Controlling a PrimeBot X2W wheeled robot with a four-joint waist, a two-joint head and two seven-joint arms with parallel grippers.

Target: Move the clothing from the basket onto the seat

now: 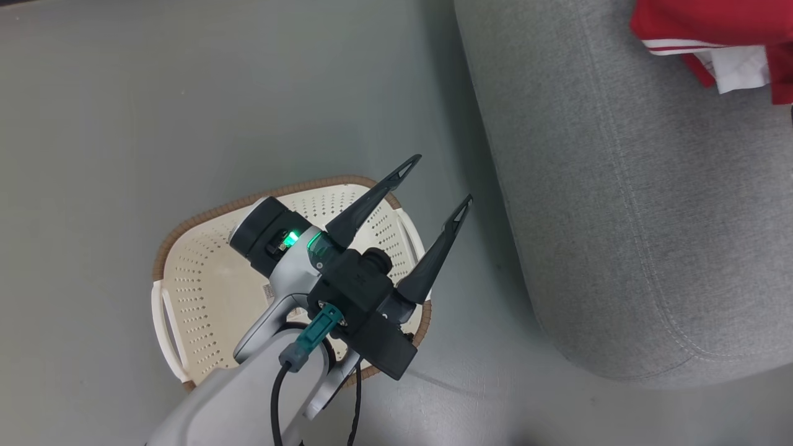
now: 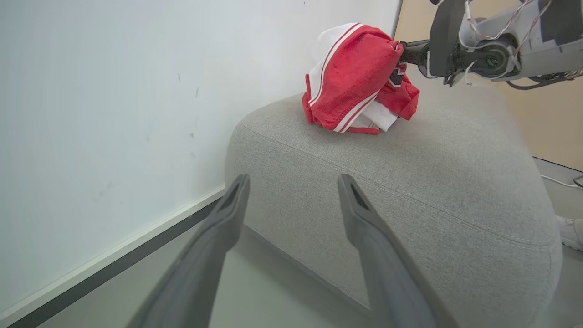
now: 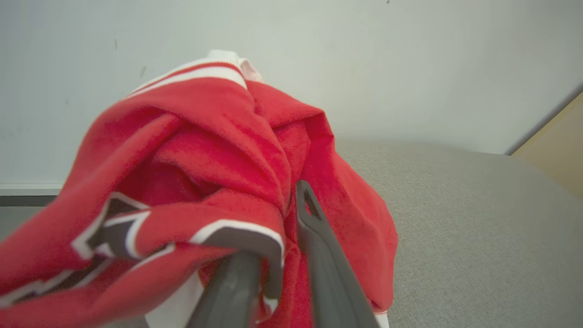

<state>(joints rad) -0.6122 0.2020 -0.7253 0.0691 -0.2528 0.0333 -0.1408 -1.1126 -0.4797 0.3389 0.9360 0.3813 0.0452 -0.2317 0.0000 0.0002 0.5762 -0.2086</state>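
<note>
Left fingers [image 1: 372, 199] spread wide over the basket [image 1: 204, 272] on grey floor [image 1: 124, 93]; right fingers [image 3: 325, 255] nestle in red clothing [image 2: 355, 68] atop the seat [image 2: 410, 182], grip unclear; white wall [image 2: 114, 91] behind.

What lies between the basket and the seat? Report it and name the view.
A strip of bare grey floor runs between the basket and the seat, in the head view; the open left gripper hangs partly over it.
</note>
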